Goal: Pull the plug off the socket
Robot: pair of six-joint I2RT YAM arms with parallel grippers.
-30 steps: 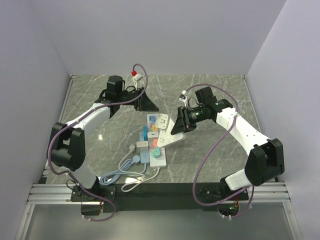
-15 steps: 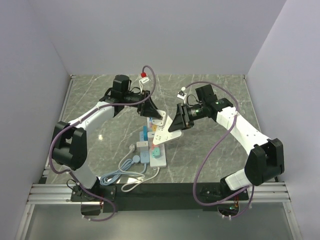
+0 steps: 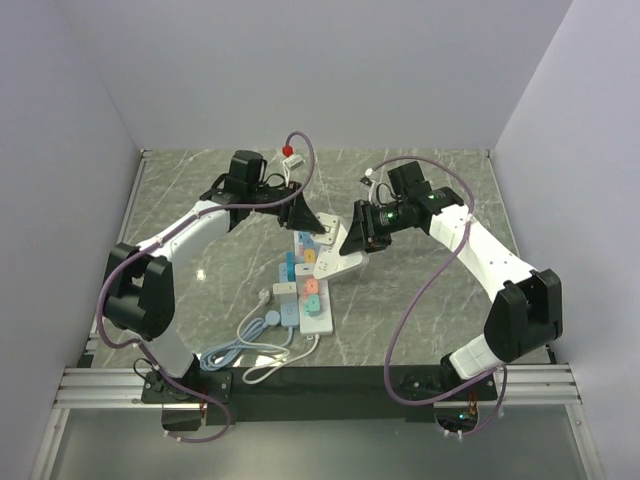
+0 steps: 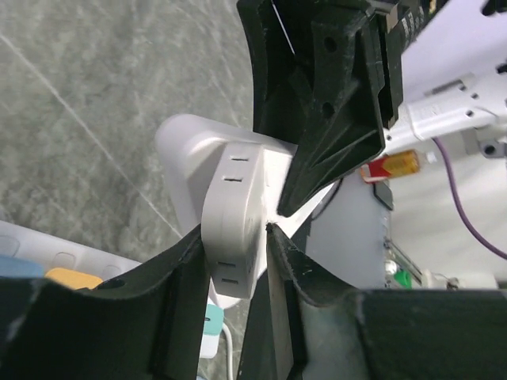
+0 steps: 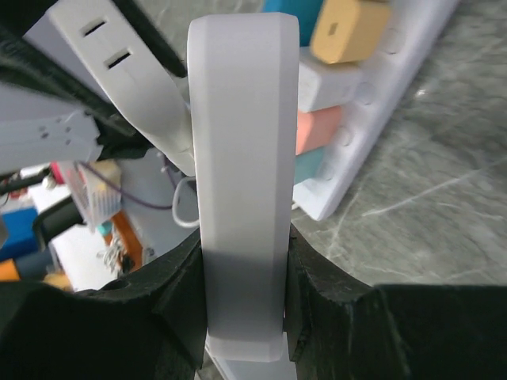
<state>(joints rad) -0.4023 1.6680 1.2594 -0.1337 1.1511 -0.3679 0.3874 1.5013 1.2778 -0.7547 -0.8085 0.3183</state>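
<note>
The socket point(image 3: 338, 262), a long white power strip, is lifted and tilted over the table's middle. My right gripper point(image 3: 352, 244) is shut on its edge, and the right wrist view shows the strip point(image 5: 242, 119) clamped edge-on between the fingers of that gripper point(image 5: 242, 237). A white plug point(image 4: 234, 198) with slots in its side sits on the strip's far end point(image 4: 182, 142). My left gripper point(image 4: 234, 233) is closed around this plug, one finger on each side. In the top view, the left gripper point(image 3: 308, 226) meets the right one over the strip.
A second white power strip point(image 3: 318, 312) lies flat on the marble table with several coloured plugs in it, also in the right wrist view point(image 5: 388, 87). Blue and white cords point(image 3: 250, 345) coil near the front edge. Walls enclose the table.
My left gripper swung right and closed around the white plug. My right gripper kept the strip raised and moved it slightly toward the back.
</note>
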